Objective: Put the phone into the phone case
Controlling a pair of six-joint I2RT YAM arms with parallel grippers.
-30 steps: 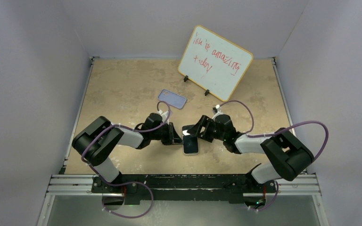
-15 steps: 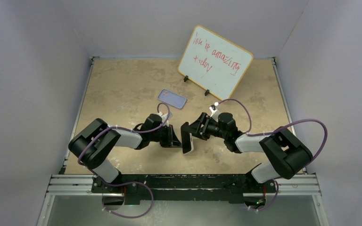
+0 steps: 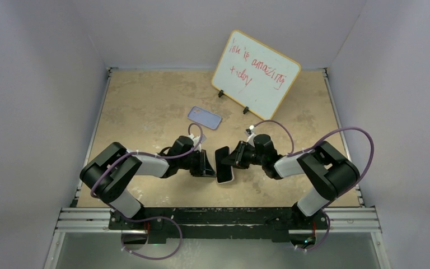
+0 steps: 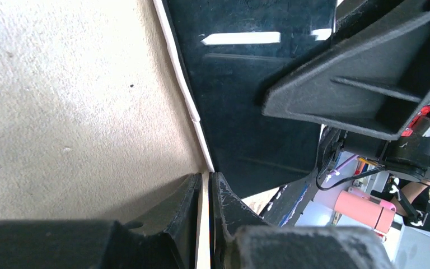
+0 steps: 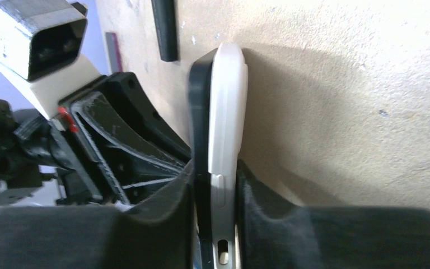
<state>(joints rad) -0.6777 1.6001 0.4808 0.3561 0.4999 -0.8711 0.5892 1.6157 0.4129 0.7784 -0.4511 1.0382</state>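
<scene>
The phone stands tipped up on one long edge at the table's middle. Its black screen faces my left gripper. In the right wrist view its pale edge runs between the two fingers. My right gripper is shut on the phone from the right. My left gripper is shut with only a thin slit between its jaws. Its tips sit at the phone's lower pale edge and hold nothing. The lavender-blue phone case lies flat farther back, apart from both grippers.
A whiteboard with red writing leans on its stand at the back right. A short black rod lies on the table beyond the phone. White walls close in the tan table on three sides.
The phone has gone from lying flat to standing tipped on its long edge. My right gripper moved in and closed on it. The left gripper stayed at the phone's left side.
</scene>
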